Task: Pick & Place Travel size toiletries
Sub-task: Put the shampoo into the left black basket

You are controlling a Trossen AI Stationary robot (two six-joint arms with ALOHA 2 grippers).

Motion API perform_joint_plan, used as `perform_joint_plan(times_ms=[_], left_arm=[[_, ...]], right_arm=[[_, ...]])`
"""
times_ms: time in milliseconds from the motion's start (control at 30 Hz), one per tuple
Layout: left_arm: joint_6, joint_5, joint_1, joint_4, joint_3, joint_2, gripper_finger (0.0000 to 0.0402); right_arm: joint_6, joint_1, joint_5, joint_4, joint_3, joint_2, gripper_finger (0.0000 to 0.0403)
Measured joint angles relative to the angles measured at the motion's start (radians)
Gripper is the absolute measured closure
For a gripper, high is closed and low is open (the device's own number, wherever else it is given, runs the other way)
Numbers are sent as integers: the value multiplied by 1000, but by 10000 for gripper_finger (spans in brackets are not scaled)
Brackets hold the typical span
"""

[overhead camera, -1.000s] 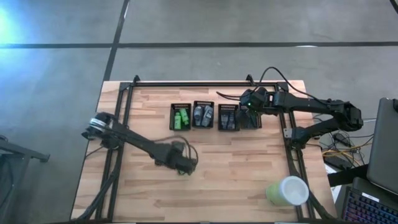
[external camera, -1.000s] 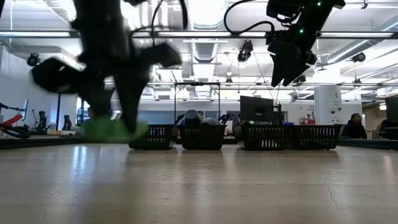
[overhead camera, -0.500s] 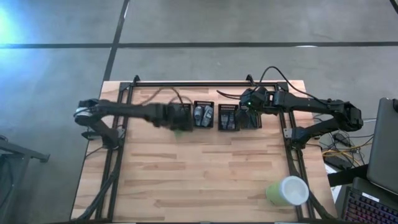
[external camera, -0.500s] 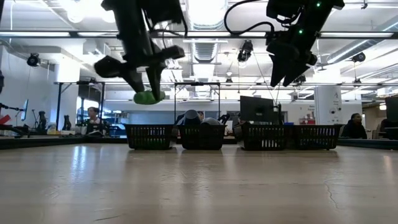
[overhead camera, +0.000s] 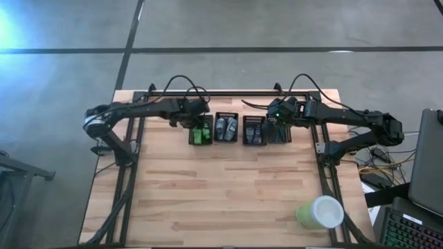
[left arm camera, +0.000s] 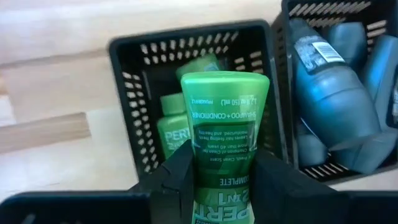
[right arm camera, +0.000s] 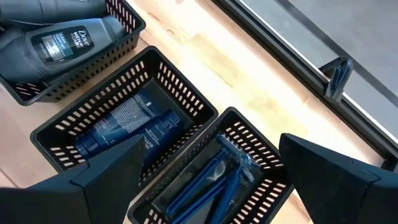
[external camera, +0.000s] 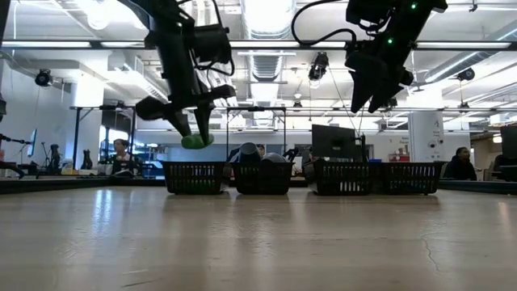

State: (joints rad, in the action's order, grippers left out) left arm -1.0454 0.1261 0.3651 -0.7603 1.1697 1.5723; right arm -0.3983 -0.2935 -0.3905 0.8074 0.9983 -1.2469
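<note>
The left gripper [left arm camera: 225,171] is clamped on a green tube [left arm camera: 224,134] and hangs directly above the green bin [left arm camera: 127,93], which sits at the left end of the row of four bins and already holds more green tubes [overhead camera: 201,133]. In the low view the tube [external camera: 196,141] is clear of the bin's rim, well above it. The step in hand appears to be the drop into that bin.

Risks, as judged:
- The tube is gripped near one end, so on release it could tip and catch the bin's rim, or land across the wall it shares with the grey bin [left arm camera: 283,74] just beside it.
- The tubes already inside leave little free floor; the new one may come to rest on top of them and roll.

The right gripper [external camera: 373,90] hangs with fingers spread above the two bins farthest from the green bin, holding nothing.

Limits of view: one end of the held tube is cut off in the left wrist view. The floor of the green bin is largely hidden by the tube.
</note>
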Motion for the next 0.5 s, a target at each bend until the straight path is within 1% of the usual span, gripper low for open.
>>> perform_joint_plan(times_ms=[133, 200, 267, 500], left_arm=[[-2, -13, 1, 78, -48, 0, 288], [-7, -13, 1, 123, -71, 0, 279], [-32, -12, 1, 168, -85, 0, 260], [-50, 5, 1, 174, -93, 0, 167]], right_arm=[[-2, -2, -1, 0, 0, 0, 35], [-2, -2, -2, -2, 0, 0, 35], [-2, -2, -2, -3, 0, 0, 35], [-2, -2, -2, -3, 0, 0, 35]])
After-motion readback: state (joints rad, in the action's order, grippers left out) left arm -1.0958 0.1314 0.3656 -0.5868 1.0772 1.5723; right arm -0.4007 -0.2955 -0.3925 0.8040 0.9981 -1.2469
